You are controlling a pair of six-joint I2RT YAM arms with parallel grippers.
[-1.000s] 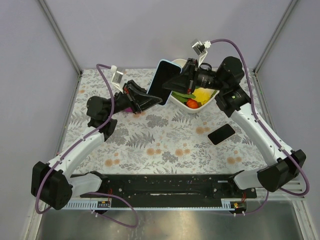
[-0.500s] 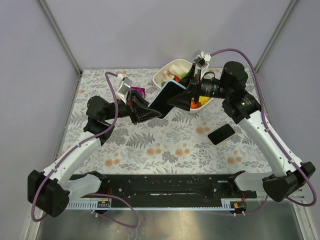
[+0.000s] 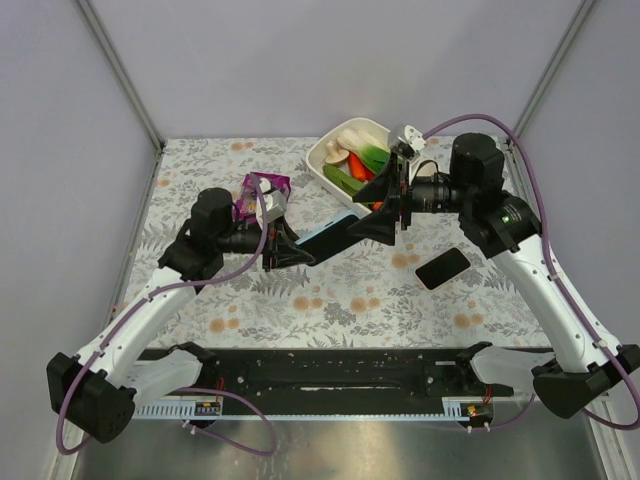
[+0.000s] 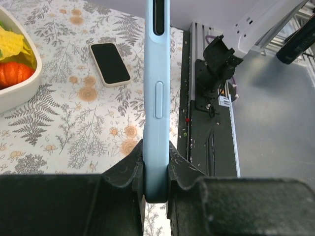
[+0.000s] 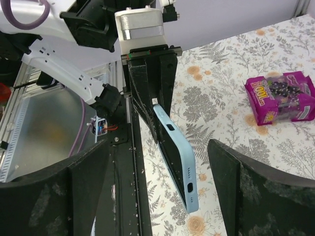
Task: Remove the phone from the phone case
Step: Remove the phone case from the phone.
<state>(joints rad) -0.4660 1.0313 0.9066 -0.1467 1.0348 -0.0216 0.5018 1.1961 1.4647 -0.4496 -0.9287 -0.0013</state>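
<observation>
Left pincer (image 4: 156,183) stays clenched on blue case (image 4: 156,73); my right pincer (image 3: 374,222) just released, gaping at its 3 o'clock. Extraction needs fresh grip, I judge.

Robot test cell, laboratory type. Plain grey wall panels (image 3: 330,60) in aluminium posts (image 3: 120,72) enclose a cloth-covered bench (image 3: 330,300); black mounting rail (image 3: 330,368) bolted at 6 o'clock.

White lettering is being shown on the purple snack packet (image 5: 281,96), but no word is being made out clearly.
</observation>
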